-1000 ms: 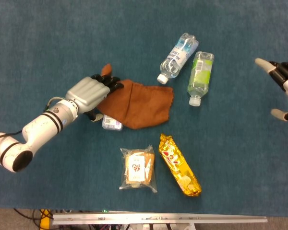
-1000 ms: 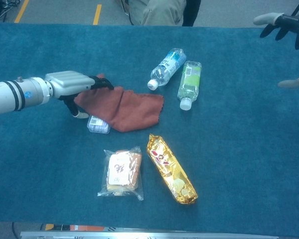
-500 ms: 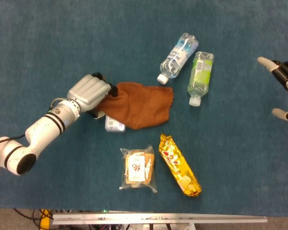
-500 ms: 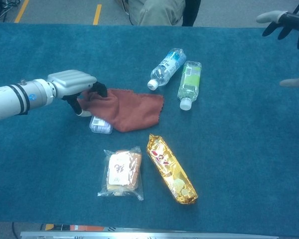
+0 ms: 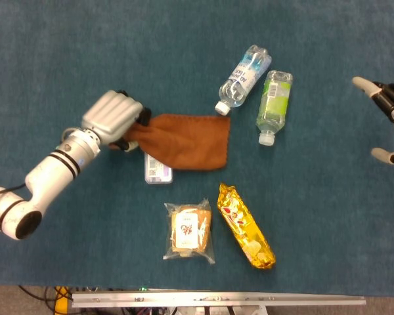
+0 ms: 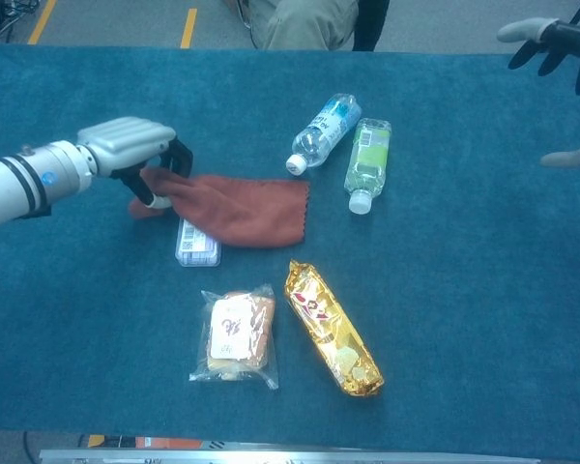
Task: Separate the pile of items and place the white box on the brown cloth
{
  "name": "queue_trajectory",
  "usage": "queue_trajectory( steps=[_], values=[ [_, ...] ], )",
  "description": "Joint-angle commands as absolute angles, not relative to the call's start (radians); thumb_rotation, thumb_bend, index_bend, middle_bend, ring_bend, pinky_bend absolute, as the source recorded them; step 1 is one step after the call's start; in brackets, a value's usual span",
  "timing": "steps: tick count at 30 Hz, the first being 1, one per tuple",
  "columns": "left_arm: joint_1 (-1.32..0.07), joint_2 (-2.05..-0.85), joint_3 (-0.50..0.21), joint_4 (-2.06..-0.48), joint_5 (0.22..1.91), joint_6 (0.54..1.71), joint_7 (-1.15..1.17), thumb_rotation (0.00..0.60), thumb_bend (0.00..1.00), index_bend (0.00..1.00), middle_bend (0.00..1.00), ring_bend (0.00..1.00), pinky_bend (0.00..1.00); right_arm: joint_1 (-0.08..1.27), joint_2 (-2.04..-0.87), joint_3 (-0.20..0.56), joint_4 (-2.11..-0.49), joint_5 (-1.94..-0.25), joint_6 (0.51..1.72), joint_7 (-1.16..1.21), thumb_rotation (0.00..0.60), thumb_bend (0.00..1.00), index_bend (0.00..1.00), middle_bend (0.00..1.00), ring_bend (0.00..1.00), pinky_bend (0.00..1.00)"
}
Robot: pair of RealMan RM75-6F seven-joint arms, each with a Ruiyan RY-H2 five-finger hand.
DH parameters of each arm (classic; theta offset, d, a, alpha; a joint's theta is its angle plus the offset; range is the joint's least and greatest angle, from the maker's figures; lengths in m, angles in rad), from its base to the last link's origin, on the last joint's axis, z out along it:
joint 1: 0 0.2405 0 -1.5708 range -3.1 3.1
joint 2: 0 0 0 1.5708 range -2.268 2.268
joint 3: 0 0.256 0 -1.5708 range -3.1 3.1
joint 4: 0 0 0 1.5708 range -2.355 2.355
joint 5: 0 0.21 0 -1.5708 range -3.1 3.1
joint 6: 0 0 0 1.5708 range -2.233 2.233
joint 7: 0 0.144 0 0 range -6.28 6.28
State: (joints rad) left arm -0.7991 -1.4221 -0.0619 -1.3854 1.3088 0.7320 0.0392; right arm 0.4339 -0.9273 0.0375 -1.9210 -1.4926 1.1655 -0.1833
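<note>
My left hand (image 5: 113,116) (image 6: 128,147) grips the left corner of the brown cloth (image 5: 184,140) (image 6: 242,205) and holds that end raised off the table. The cloth's right part still lies on the carpet. The white box (image 5: 157,172) (image 6: 196,243) lies flat just below the cloth's left part, its upper end under the cloth's edge. My right hand (image 5: 391,118) (image 6: 556,58) hovers at the far right edge with fingers spread and nothing in it.
A clear water bottle (image 5: 244,77) and a green-labelled bottle (image 5: 274,104) lie right of the cloth. A bagged sandwich (image 5: 190,231) and a gold snack packet (image 5: 245,226) lie nearer the front edge. The table has a blue carpet (image 5: 328,197).
My left hand closed on the cloth's left corner and pulled it up and to the left. The cloth stretched out and uncovered more of the white box. The right hand barely moved.
</note>
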Motion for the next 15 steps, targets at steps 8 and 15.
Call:
queue_trajectory(
  steps=[8, 15],
  values=[
    [-0.783, -1.327, -0.095, -1.372, 1.265, 0.768, 0.047, 0.6, 0.27, 0.54, 0.55, 0.48, 0.3, 0.427, -0.929, 0.044, -1.919, -1.49, 1.162, -0.178, 0.6, 0.0, 0.04, 0.26, 0.3, 0.45],
    [-0.76, -1.288, -0.102, -1.34, 1.222, 0.788, 0.064, 0.6, 0.27, 0.54, 0.55, 0.48, 0.3, 0.423, -0.931, 0.048, -1.917, -1.492, 1.161, -0.174, 0.6, 0.0, 0.04, 0.27, 0.3, 0.45]
  ],
)
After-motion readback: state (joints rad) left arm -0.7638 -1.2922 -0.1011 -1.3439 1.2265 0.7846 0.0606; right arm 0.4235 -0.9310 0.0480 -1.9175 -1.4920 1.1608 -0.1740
